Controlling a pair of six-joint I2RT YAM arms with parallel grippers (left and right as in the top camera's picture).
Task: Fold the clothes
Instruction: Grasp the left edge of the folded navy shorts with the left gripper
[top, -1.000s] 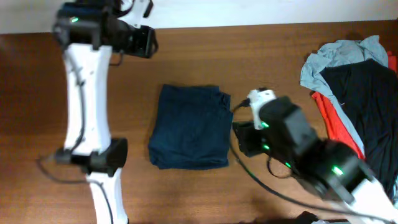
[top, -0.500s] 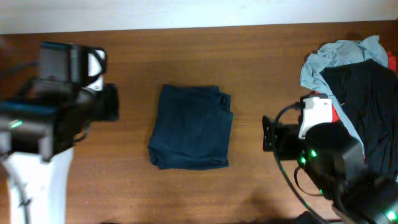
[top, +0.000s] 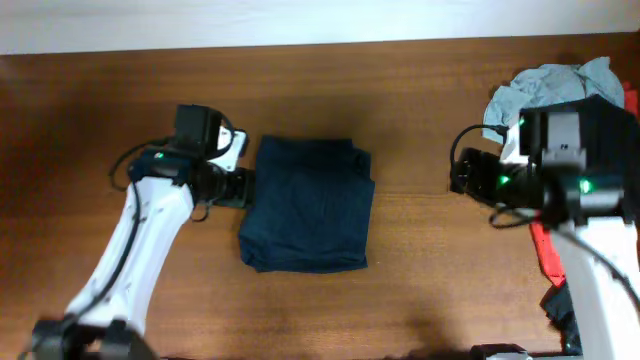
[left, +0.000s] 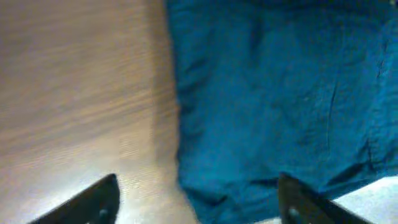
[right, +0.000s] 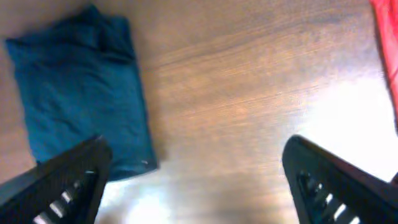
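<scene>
Navy shorts (top: 308, 215) lie folded at the centre of the table (top: 420, 110). Your left gripper (left: 198, 200), at their 9 o'clock edge, and your right gripper (right: 196, 180), toward 3 o'clock, both gape empty. Your right arm (top: 590, 200) hides most of the clothes pile (top: 545, 85); the left wrist view is blurred.

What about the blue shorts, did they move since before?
No. The shorts lie in the same spot, their top edge just as far from the table's back edge as before.
</scene>
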